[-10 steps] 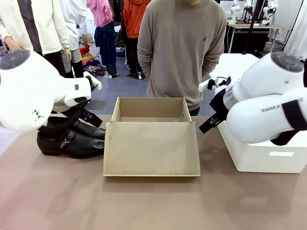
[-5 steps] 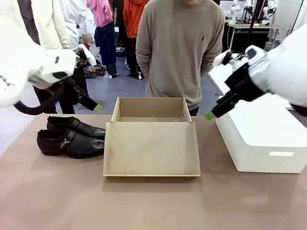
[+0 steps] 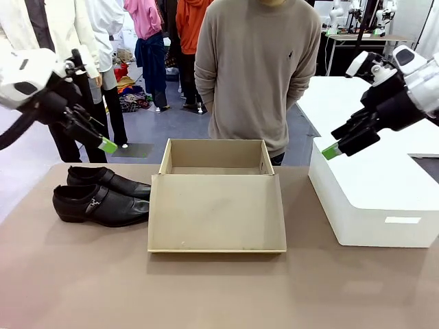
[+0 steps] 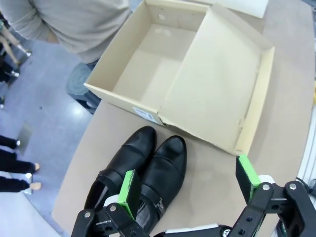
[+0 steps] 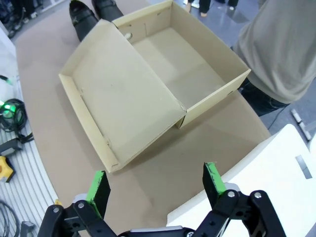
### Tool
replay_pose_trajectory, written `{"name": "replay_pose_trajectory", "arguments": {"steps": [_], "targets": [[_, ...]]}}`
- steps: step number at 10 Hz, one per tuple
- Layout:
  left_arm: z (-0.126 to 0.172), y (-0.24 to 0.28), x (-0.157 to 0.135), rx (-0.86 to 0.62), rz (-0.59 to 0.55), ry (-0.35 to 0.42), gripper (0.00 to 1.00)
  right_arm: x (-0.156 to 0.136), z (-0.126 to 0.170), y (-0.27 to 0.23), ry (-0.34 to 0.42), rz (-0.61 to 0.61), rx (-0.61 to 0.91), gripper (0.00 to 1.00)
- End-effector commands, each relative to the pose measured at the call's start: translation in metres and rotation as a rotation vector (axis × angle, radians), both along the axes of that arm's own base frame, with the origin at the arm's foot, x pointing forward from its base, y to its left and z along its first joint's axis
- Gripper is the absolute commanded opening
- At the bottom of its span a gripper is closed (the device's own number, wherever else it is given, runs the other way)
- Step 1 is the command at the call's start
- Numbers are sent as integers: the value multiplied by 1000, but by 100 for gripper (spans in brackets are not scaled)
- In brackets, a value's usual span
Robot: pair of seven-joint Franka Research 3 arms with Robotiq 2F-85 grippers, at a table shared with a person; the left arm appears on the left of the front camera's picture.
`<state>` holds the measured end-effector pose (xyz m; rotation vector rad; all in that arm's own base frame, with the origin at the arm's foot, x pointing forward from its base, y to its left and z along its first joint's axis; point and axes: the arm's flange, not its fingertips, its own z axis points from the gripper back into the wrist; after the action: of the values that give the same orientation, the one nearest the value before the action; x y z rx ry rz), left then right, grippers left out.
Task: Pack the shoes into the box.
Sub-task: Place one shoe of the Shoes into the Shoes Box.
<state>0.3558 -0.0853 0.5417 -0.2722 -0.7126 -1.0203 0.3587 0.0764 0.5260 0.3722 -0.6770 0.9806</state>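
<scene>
Front view: my left gripper (image 3: pixel 101 137) and right gripper (image 3: pixel 335 142) hang spread, empty, flanking the open box (image 3: pixel 216 212); shoes (image 3: pixel 103 202) left of it await loading.

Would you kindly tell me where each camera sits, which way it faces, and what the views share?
Front view: between the arms, facing across the brown table at a beige-sweatered person; left gripper and right gripper raised, open.
Left wrist view: above the table, looking down past its green-padded fingers at the glossy black leather dress shoes.
Right wrist view: near the white block, looking down past its fingers at the open brown cardboard box.
All share shoes and box.
</scene>
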Motion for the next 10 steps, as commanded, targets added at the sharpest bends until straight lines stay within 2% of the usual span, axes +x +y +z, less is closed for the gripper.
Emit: {"name": "replay_pose_trajectory", "arguments": {"steps": [1,2,3,10], "targets": [[-1,19,2,-48,-17,37,100,9,1,-14,15,42,49,100],[-3,21,8,-60,88,66,100,11,1,-14,30,30,43,100],[0,10,-1,-19,-7,14,100,2,0,-7,10,5,19,100],[-5,7,-5,12,24,26,100,0,4,-6,21,-18,-6,100]]}}
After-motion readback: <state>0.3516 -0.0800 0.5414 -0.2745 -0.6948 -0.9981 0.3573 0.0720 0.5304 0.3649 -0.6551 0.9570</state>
